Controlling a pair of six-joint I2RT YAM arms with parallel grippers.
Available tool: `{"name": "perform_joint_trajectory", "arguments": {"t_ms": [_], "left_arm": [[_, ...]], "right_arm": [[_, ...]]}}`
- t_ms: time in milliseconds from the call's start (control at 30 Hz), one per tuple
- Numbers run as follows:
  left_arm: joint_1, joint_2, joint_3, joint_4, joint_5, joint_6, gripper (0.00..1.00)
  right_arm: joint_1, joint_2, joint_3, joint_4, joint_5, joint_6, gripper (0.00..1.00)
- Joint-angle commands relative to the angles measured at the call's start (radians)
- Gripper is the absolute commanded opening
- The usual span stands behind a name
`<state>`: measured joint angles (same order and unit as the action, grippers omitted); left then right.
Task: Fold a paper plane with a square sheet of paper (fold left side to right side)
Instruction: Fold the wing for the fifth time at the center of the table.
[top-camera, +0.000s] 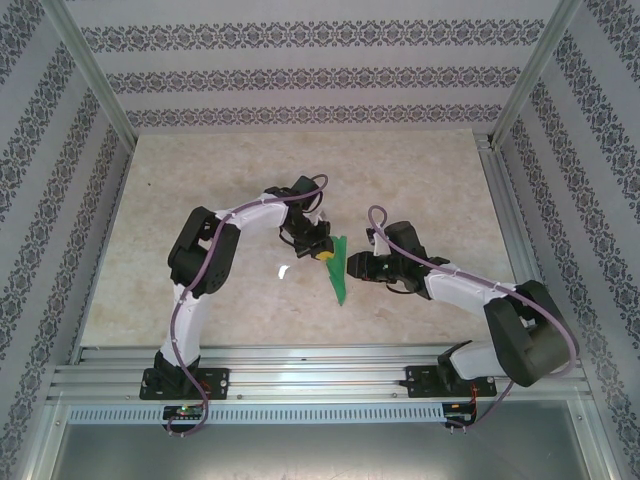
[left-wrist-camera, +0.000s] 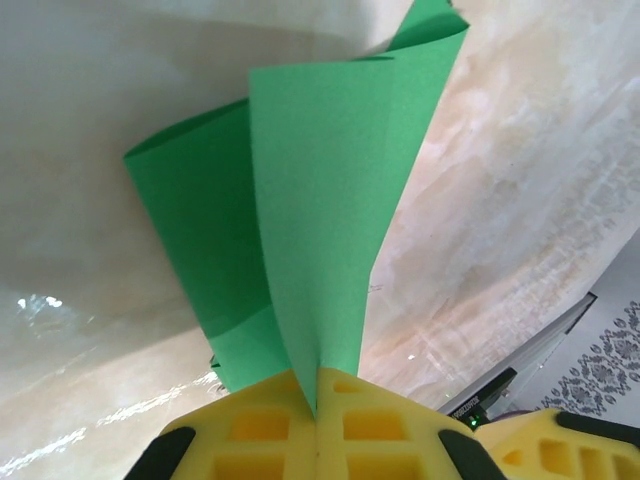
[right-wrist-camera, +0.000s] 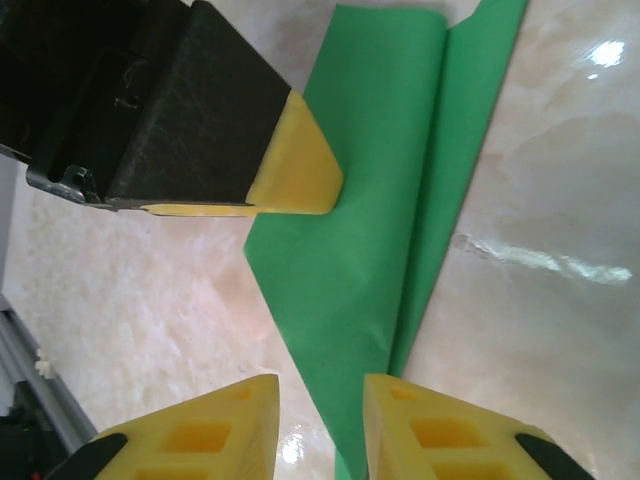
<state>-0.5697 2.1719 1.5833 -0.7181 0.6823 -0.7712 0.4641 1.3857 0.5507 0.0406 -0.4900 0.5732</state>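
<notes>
The bright-green paper plane (top-camera: 340, 270) is a narrow pointed fold at the table's middle, its tip toward the near edge. My left gripper (top-camera: 325, 254) is shut on it. In the left wrist view the yellow pads (left-wrist-camera: 380, 430) pinch one raised layer of the paper plane (left-wrist-camera: 330, 200), and a darker layer spreads to the left behind it. My right gripper (top-camera: 352, 266) stands at the paper's right side. Its fingers (right-wrist-camera: 225, 430) stand apart, open, with the pointed end of the paper plane (right-wrist-camera: 370, 230) running between them close to the right one. The left gripper's yellow tip (right-wrist-camera: 295, 170) rests on the paper's upper left edge.
A small white speck (top-camera: 284, 271) lies on the marble-patterned table (top-camera: 200, 200) just left of the paper. Patterned walls enclose the table on three sides. An aluminium rail (top-camera: 320, 370) with both arm bases runs along the near edge.
</notes>
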Motion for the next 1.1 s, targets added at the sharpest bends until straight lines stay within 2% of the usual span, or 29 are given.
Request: {"name": "perform_joint_trajectory", "arguments": {"t_ms": [0,267,733,900,1067], "left_arm": [[0.009,-0.017,0.011,0.069,0.057,0.054,0.0],[0.01,0.037,0.097,-0.003,0.047,0.136,0.0],[0.02,0.142,0.195,-0.096,0.073,0.283,0.0],[0.032,0.159,0.214,-0.102,0.081,0.3,0.0],[0.038,0.163,0.218,-0.096,0.087,0.302,0.0]], "right_arm": [[-0.002,0.036,-0.019,0.159,-0.069,0.096,0.26],[-0.002,0.077,-0.014,0.15,-0.067,0.097,0.19],[-0.026,0.079,-0.03,0.151,-0.051,0.116,0.17],[-0.033,0.083,-0.038,0.131,-0.055,0.126,0.16],[-0.029,0.12,-0.055,0.201,-0.097,0.164,0.13]]}}
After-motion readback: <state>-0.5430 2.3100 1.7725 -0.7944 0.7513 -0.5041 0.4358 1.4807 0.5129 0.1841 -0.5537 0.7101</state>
